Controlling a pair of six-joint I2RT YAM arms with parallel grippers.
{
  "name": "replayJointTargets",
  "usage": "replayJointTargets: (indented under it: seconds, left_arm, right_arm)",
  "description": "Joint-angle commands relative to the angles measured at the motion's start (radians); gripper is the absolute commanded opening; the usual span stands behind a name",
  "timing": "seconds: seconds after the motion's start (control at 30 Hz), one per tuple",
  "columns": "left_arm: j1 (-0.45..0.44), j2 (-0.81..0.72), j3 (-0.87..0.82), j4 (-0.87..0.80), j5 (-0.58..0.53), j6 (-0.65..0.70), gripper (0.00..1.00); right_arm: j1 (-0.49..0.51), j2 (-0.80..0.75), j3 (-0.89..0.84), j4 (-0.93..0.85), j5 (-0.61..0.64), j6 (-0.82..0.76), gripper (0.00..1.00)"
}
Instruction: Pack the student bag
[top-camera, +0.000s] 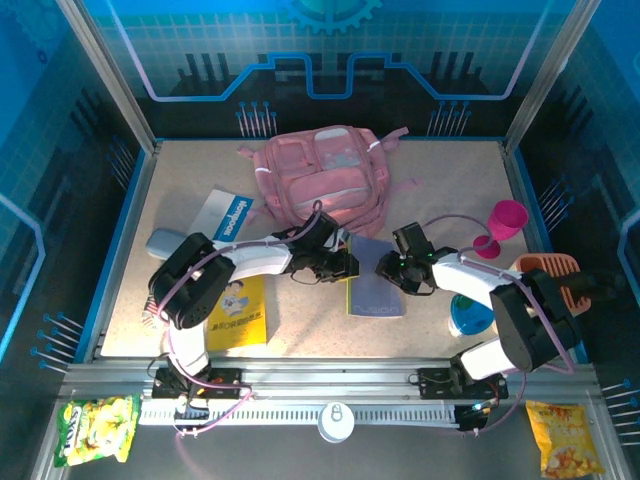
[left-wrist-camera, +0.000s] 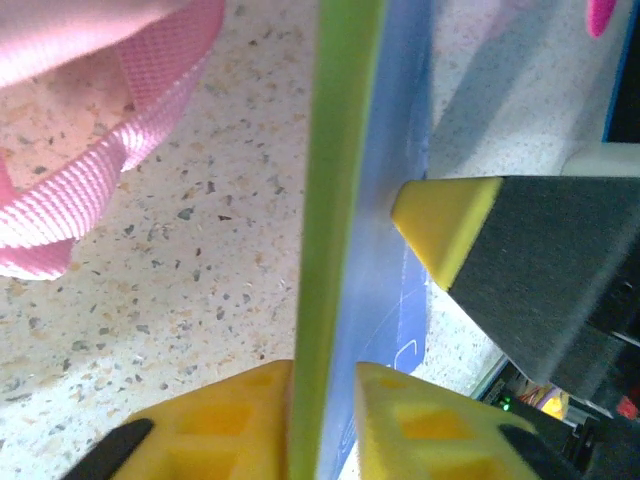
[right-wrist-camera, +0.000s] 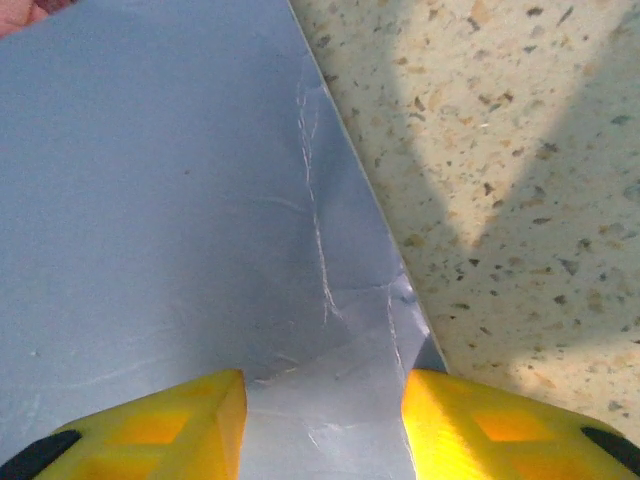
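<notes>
The student bag, a pink backpack, lies at the back middle of the table; one of its straps reaches into the left wrist view. In front of it lies a grey-blue notebook with a green spine. My left gripper is shut on the notebook's spine edge, with its yellow fingers on either side of it. My right gripper is at the notebook's right edge. Its jaws stand open over the creased cover, and one fingertip touches the cover.
A yellow booklet, a white-and-blue book and a grey pouch lie at the left. A magenta goblet, an orange basket and a blue round thing are at the right. Snack bags lie below the rail.
</notes>
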Motion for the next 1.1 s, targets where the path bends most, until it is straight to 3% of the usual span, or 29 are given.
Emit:
replayJointTargets:
  seconds: [0.0,0.1,0.33,0.47,0.7,0.87,1.07]
  left_arm:
    - [0.01,-0.096,-0.013,-0.027,-0.023,0.024,0.14]
    - [0.023,-0.165,-0.015,-0.069,-0.05,0.046,0.01]
    - [0.137,-0.314,-0.026,-0.091,-0.053,0.032,0.0]
    - [0.237,-0.397,-0.036,-0.065,-0.048,-0.08,0.0]
    - [0.359,-0.482,-0.116,0.151,-0.062,-0.357,0.0]
    - [0.371,-0.49,-0.181,0.336,-0.08,-0.498,0.0]
    - [0.371,-0.468,-0.219,0.44,-0.078,-0.572,0.0]
  right_arm:
    - [-0.038,-0.06,-0.029,-0.06,-0.001,-0.045,0.51]
    - [-0.07,-0.16,-0.03,-0.059,-0.021,-0.077,0.56]
    - [-0.126,-0.312,-0.009,0.049,-0.248,-0.055,0.76]
    - [-0.117,-0.331,-0.04,0.214,-0.343,0.054,0.82]
    - [-0.02,-0.324,-0.048,0.463,-0.304,0.253,0.92]
    - [0.043,-0.239,-0.046,0.661,-0.293,0.394,0.94]
    - [0.093,-0.138,0.016,0.745,-0.268,0.44,0.93]
